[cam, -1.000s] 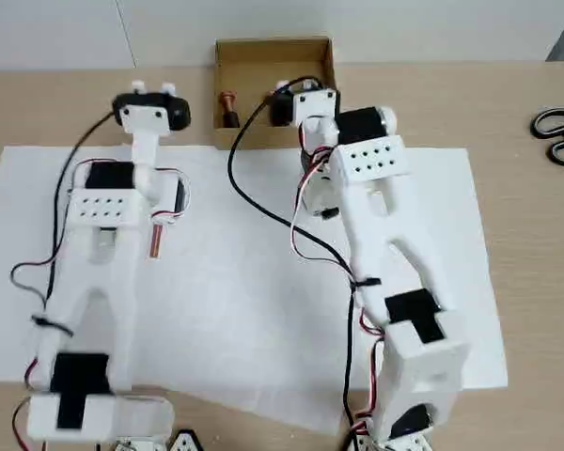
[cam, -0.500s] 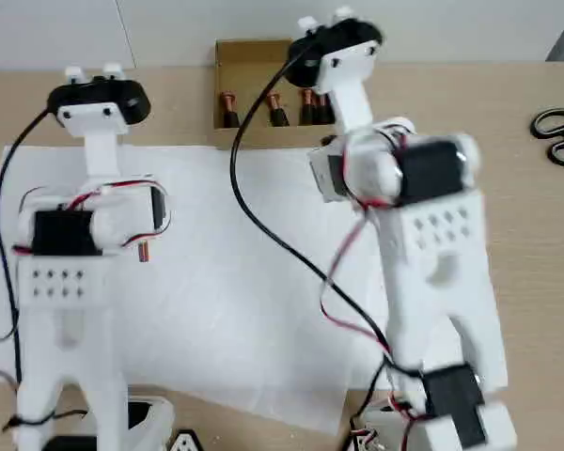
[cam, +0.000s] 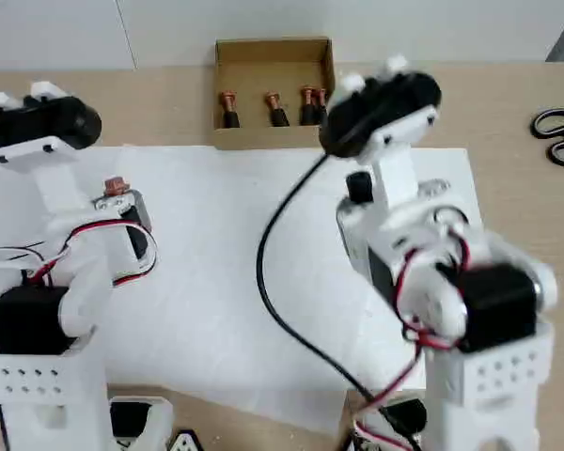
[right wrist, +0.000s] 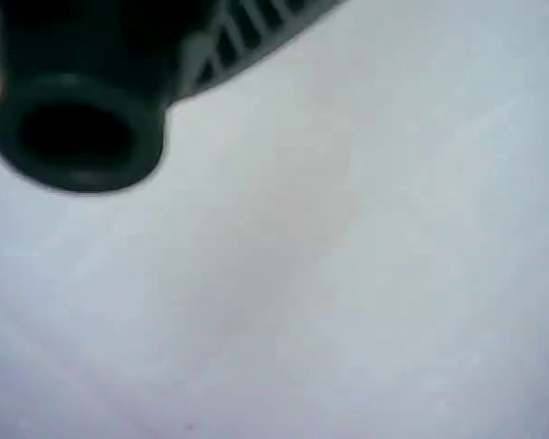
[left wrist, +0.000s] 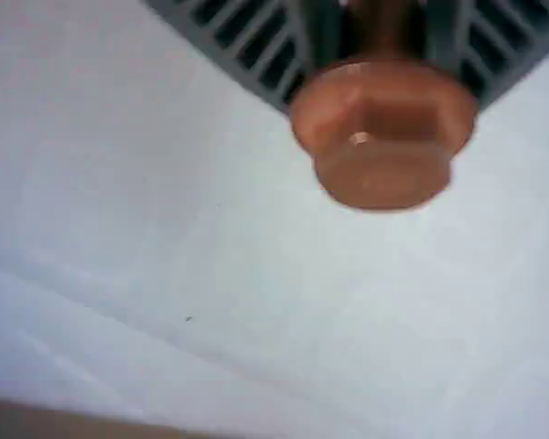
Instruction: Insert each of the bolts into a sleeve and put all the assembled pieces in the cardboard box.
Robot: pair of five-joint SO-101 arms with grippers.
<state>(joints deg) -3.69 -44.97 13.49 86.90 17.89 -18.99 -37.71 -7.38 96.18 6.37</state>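
Lifting clear: a second ago the left arm lay low over the white paper sheet (cam: 226, 282) and the right arm reached into the box. Both have since risen and drawn back toward 6 o'clock.
Meaning: the box delivery looks finished. With a bolt in one gripper and a sleeve in the other, the next insertion seems ready to line up.
Left gripper (cam: 122, 205): at 9 o'clock in the high view, above the paper, with its ribbed grey fingers (left wrist: 247, 37) clamped on the shank of a bolt.
Bolt: a copper-coloured hex-head metal bolt (left wrist: 380, 137) with a broad flange under the head. The head stands free of the fingers and points up in the high view.
Box: an open brown cardboard box (cam: 273, 44) at 12 o'clock, just beyond the paper's far edge.
Assembled pieces (cam: 274, 108): copper heads on black bodies, lying in a row in the box. There are four, and the right-hand pair sit close together.
Right gripper (cam: 361, 191): just off centre toward 2 o'clock, closed on a sleeve.
Sleeve: a black cylindrical plastic sleeve (right wrist: 73, 133) whose open bore is empty and faces the wrist camera.
Scissors: black-handled scissors (cam: 559, 136) at the far 2 o'clock edge of the wooden table (cam: 508, 113), well apart from the work.
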